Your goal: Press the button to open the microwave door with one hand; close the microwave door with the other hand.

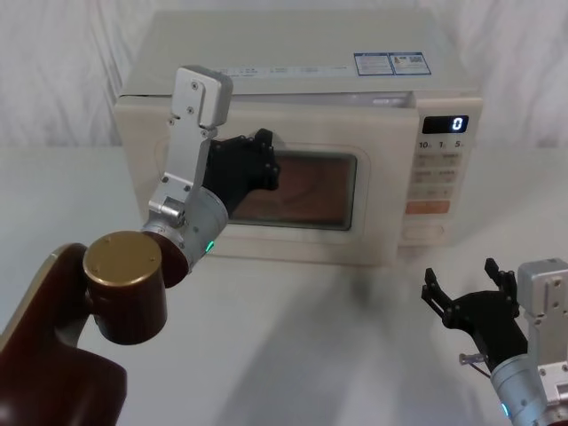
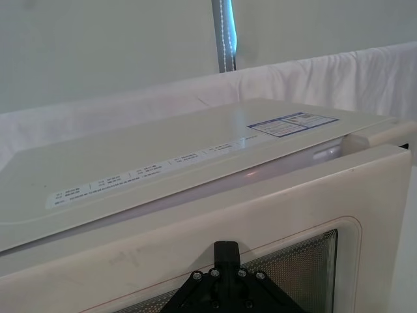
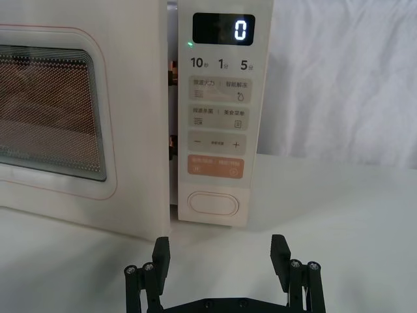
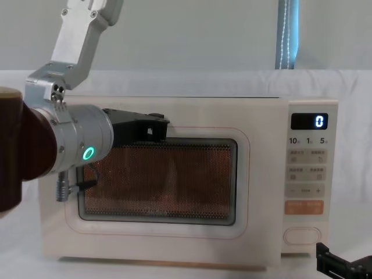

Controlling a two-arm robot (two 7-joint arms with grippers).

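The right claw [image 3: 221, 257] hangs wide open before the button [image 3: 210, 205]; the left claw [image 1: 264, 158], spread untellable, pushes the ajar microwave door [image 1: 293, 191], which may fail to latch if released early.

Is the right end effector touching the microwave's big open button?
Apart. The right wrist view shows the right end effector open, with bare table between it and the button.

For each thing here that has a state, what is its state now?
microwave door: slightly ajar, not latched.
button: untouched.
display: lit, shows 0.
left gripper: against the door's window.
right gripper: open, low before the control panel.
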